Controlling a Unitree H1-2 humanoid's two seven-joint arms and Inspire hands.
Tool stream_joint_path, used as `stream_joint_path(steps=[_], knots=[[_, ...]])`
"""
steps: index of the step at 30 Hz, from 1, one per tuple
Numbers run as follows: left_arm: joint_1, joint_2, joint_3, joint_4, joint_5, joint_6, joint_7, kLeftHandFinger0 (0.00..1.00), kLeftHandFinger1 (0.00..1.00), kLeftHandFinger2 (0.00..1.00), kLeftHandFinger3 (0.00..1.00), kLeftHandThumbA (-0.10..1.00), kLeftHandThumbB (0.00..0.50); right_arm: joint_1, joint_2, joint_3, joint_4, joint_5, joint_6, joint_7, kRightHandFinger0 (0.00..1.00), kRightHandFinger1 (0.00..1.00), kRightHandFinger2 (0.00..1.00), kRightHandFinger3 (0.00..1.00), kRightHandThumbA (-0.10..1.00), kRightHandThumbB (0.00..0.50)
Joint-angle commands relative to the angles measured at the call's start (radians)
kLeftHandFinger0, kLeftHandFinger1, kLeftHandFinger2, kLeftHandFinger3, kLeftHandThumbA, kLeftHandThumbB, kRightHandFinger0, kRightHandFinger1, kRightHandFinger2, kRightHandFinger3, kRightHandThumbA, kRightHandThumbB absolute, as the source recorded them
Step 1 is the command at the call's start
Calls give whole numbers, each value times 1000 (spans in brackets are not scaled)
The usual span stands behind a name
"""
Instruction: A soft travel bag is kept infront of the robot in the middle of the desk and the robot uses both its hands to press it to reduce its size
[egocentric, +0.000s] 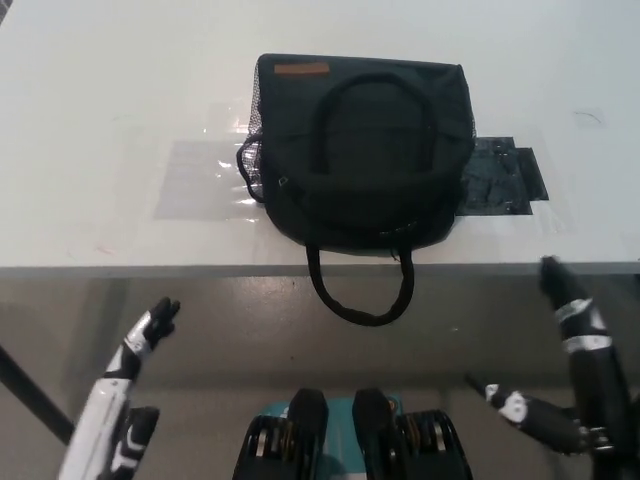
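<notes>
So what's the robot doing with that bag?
Nothing yet. A soft black bag sits on the white desk, and one of its handles droops over the front edge. The robot's white left hand and black right hand are both down below the desk edge, one to each side of the bag, and neither touches it. Both hands hold nothing. The bag looks full and puffy, not pressed down yet.

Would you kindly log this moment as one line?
phase: before press | travel bag: mid-desk, untouched | left robot hand: open, below desk edge | right robot hand: likewise
</notes>
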Motion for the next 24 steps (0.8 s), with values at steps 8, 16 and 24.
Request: stream_joint_path(steps=[8, 16, 24], knots=[[-378, 169, 78, -177, 218, 206, -142, 1000, 1000, 1000, 1000, 1000, 380, -260, -107, -66, -231, -247, 169, 73, 1000, 1000, 1000, 1000, 1000, 301], [-818, 249, -39, 98, 433, 295, -261, 1000, 1000, 1000, 1000, 1000, 344, -618, -162, -32, -19, -303, 371, 148, 1000, 1000, 1000, 1000, 1000, 327], [-1069, 276, -149, 458, 500, 269, -252, 1000, 1000, 1000, 1000, 1000, 340, -868, -183, 29, 263, -326, 445, 174, 1000, 1000, 1000, 1000, 1000, 328]])
